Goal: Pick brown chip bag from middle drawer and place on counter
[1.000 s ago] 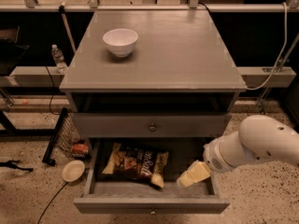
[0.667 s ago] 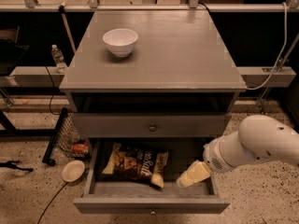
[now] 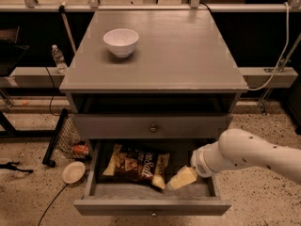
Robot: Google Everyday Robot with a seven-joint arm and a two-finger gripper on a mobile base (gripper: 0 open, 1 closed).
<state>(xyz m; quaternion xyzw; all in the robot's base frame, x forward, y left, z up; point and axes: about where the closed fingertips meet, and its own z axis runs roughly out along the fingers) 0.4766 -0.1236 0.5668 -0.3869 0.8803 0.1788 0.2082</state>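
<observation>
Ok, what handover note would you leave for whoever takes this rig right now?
Tool: low inside the open middle drawer, by the right end of the brown chip bag; no grasp evident.
Bag: lying flat on the drawer floor, not lifted.
Counter: white bowl sits at its back left.
Done: drawer open, tool at the bag.
Left: grip the bag, lift it out, place it on the counter.
</observation>
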